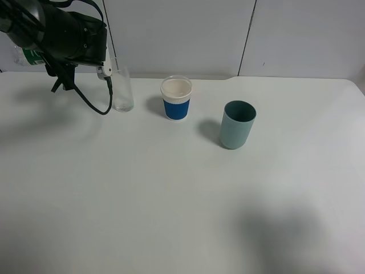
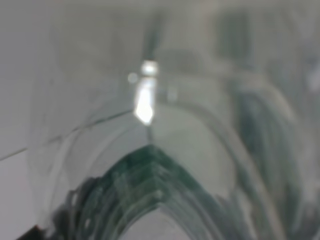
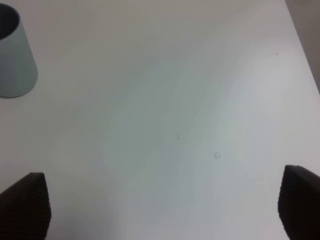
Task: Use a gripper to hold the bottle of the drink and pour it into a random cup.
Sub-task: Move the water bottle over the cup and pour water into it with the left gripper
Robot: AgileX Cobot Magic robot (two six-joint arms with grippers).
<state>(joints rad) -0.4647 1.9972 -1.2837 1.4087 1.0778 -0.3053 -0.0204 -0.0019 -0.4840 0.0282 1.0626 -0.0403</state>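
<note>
Left gripper (image 1: pixel 43 48), seemingly tight around bottle (image 1: pixel 25 57)

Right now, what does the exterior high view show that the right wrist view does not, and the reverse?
Only the exterior high view: the bottle held up beside the clear glass, and the blue-sleeved paper cup. Only the right wrist view: the right tool, jaws wide open. Both: the teal cup and the white table.
</note>
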